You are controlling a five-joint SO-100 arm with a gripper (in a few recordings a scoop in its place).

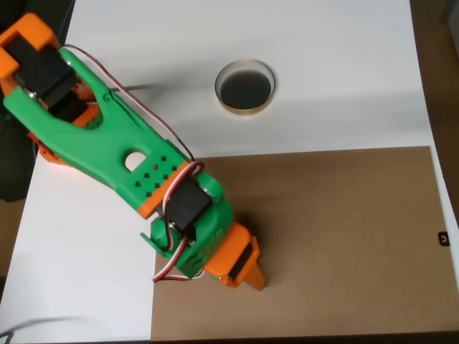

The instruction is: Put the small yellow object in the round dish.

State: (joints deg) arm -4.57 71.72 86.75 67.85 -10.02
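While the arm (pixel 122 154) reaches across the white sheet (pixel 337 64) onto the brown board (pixel 344 236), the dish (pixel 245 87) sits on the white, dark inside, nothing visible in it; the gripper (pixel 247 276) points down, its opening hidden; I cannot find the yellow piece.

White tabletop (pixel 344 57) spans the far and left areas; a brown board (pixel 344 244) covers the near right. Dark brown floor strip along the right edge. Lighting even, shadows soft
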